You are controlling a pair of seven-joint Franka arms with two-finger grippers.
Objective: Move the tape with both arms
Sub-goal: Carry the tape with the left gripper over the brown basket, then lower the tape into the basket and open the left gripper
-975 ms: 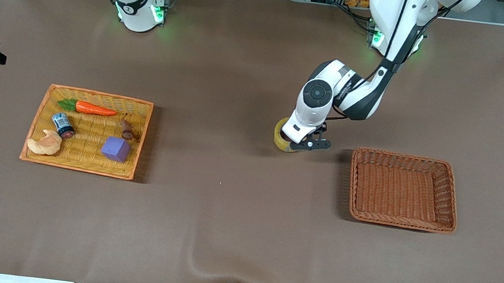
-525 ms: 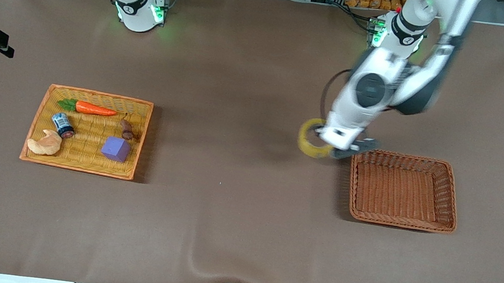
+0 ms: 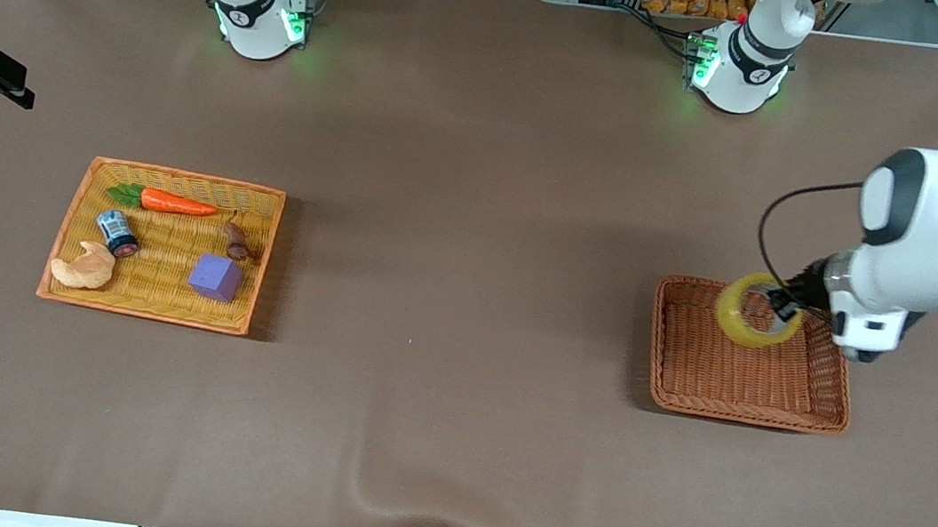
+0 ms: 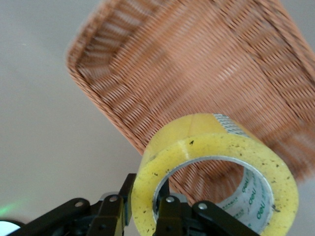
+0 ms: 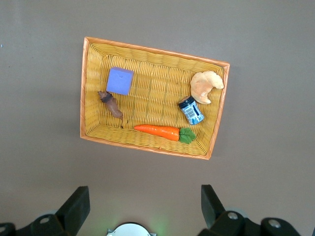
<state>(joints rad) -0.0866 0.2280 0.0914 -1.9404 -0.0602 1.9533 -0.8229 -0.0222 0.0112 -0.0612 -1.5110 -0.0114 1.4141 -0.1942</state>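
Your left gripper (image 3: 786,307) grips the tape (image 3: 748,310) over the brown basket (image 3: 832,380), right of frame; only release remains. Right gripper (image 5: 142,206) waits, fingers spread.

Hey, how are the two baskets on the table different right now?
The yellow basket, toward the right arm's end, holds a carrot, a can, a croissant and a purple cube. The brown basket, toward the left arm's end, holds nothing. The left gripper holds the tape over the brown basket. The right gripper is open to the left of the yellow one. Both are rectangular wicker.
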